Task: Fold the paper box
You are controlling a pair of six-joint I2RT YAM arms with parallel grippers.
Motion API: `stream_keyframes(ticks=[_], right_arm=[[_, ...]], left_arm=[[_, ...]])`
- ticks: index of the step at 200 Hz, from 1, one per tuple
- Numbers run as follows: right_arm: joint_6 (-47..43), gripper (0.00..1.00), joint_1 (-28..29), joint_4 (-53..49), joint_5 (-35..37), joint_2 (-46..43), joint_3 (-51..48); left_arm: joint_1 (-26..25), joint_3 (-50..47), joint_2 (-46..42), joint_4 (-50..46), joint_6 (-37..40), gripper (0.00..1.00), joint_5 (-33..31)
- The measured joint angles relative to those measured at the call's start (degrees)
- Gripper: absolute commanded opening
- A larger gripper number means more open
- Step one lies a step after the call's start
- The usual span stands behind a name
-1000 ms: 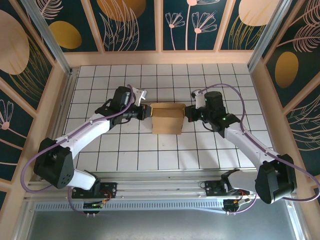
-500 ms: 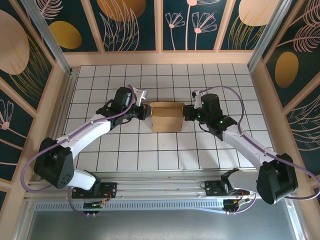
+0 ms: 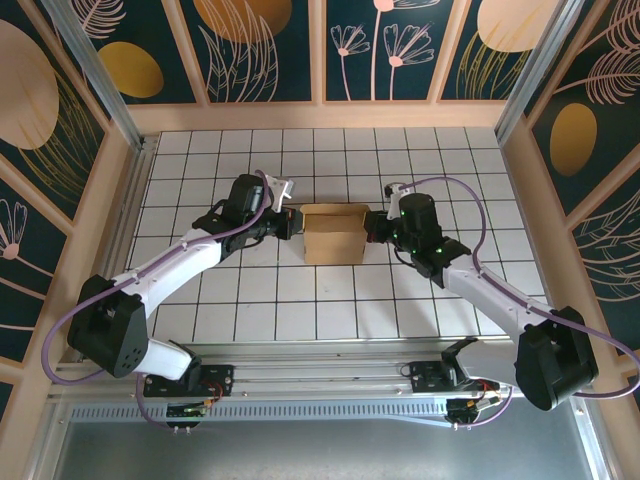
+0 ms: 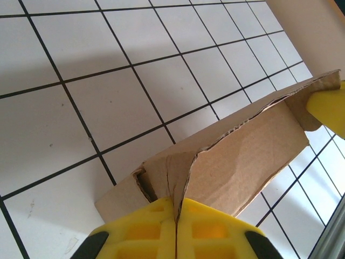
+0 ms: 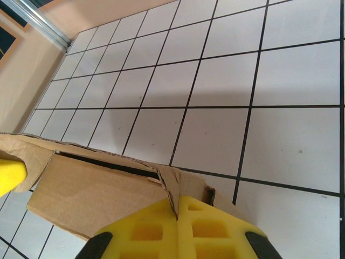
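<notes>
Paper box (image 3: 333, 235) sat near the middle of the white tiled counter (image 3: 300, 305), squarely between my two arms. From the overhead camera it read as a small, squarish brown cardboard shape, its long sides running left to right. The left arm (image 3: 190, 250) reached in from the near left and met the box's left end. The right arm (image 3: 480, 285) came in from the near right and met its right end.

On the left wrist camera, the left jaws were clenched on the cardboard (image 4: 242, 162). Their yellow fingers (image 4: 145, 229) were pressed together with a torn-looking corrugated edge pinched between them. A yellow finger (image 4: 329, 110) of the other arm showed at the far end of the panel.

On the right wrist camera, the right jaws were likewise clamped on the box (image 5: 97, 194), fingers (image 5: 210, 229) closed on a creased corner. A dark slot ran along the top of the panel there, and the left arm's yellow fingertip (image 5: 9, 175) touched the far end. I could not tell whether the box's underside rested on the tiles.
</notes>
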Motion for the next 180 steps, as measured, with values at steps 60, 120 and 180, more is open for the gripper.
stream_keyframes(ticks=[60,120,180], right_arm=[[2.51,0.00,0.02,3.96,0.57,-0.35,-2.43],[3.08,0.00,1.79,5.77,1.95,-1.75,-4.42],[3.06,0.00,2.16,6.25,2.43,-2.27,-5.07]], left_arm=[[-0.22,-0.22,-0.02,0.50,-0.46,0.04,-0.09],[-0.85,-0.81,-0.02,1.79,-5.38,0.00,-3.06],[-0.98,-1.22,-0.02,3.02,-9.16,0.00,-3.48]])
